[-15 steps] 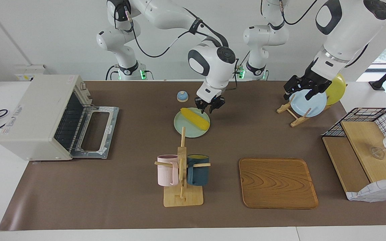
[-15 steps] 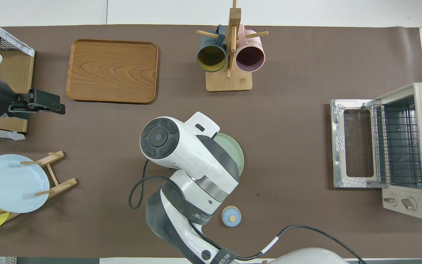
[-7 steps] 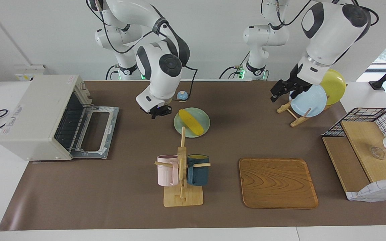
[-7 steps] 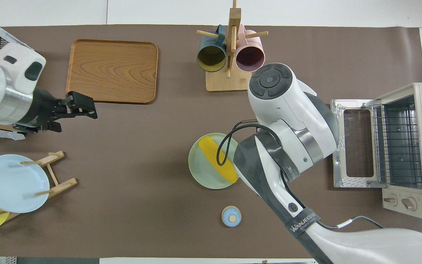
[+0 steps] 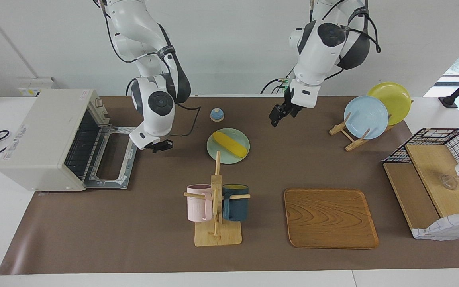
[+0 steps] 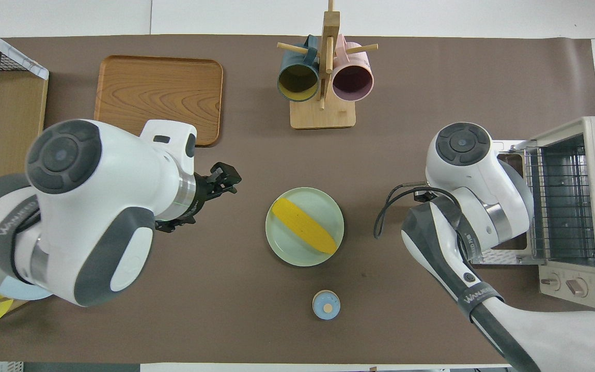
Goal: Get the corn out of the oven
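Note:
The yellow corn [image 5: 229,144] lies on a pale green plate [image 5: 240,156] in the middle of the table, outside the oven; it also shows in the overhead view [image 6: 303,232]. The off-white oven [image 5: 42,133] stands at the right arm's end with its door [image 5: 114,156] folded down flat and only the bare wire rack [image 6: 561,206] inside. My right gripper [image 5: 158,146] hangs over the table just short of the door's outer edge, holding nothing. My left gripper [image 5: 278,116] is open and empty, raised over bare table between the green plate and the plate rack; it also shows in the overhead view [image 6: 228,180].
A wooden mug rack [image 5: 216,207] with a pink and a dark blue mug stands farther from the robots than the plate. A wooden tray [image 5: 330,217] lies beside it. A small blue bell [image 5: 216,114], a rack holding a blue plate [image 5: 367,117] and a yellow one, and a wire shelf [image 5: 432,179] also stand here.
My right gripper moved from beside the corn on the plate over toward the oven door's edge. My left arm swung from the plate rack toward the table's middle. The corn stayed on the plate.

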`<state>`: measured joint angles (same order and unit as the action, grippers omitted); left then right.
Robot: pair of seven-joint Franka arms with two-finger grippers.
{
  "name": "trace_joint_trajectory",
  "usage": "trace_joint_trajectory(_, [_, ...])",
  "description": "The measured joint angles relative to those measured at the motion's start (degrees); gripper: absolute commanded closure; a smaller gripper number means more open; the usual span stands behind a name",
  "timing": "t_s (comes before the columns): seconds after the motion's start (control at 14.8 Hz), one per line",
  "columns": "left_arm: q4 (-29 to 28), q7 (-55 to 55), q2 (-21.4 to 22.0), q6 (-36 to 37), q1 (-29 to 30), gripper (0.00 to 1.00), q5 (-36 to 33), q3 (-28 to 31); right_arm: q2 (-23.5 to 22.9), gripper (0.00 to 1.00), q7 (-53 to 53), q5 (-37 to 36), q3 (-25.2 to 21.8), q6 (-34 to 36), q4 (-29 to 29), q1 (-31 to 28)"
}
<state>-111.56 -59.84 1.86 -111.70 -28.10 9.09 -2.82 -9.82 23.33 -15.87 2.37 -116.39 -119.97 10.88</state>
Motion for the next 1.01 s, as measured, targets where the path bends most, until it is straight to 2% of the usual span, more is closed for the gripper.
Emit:
trace_joint_trajectory(0.13, [-1.2,-9.4,-3.2,-5.6,-4.8,0.0,0.0,0.0,0.2,1.0,-1.7,-0.2,0.0,-4.7,-2.7,-2.8])
trace_joint_trajectory(0.34, [-1.2,-20.6,-9.0,-11.9,-9.5,0.0,-0.1,0.0,0.2,1.0,-3.1,-0.2,0.0,-8.1,-5.0,-5.2])
trace_joint_trajectory(0.74, [4.0,-37.6,-19.3,-14.2,-11.1,0.0,-4.5,0.2,0.2,1.0,-4.4,-2.6,0.0,-9.5,-6.2,-6.5])
trace_joint_trajectory(1.01, [4.9,-42.2,-22.5,-15.7,-11.5,0.0,-5.6,0.3,0.2,1.0,-4.7,-5.4,0.7,-9.0,-6.3,-6.4])
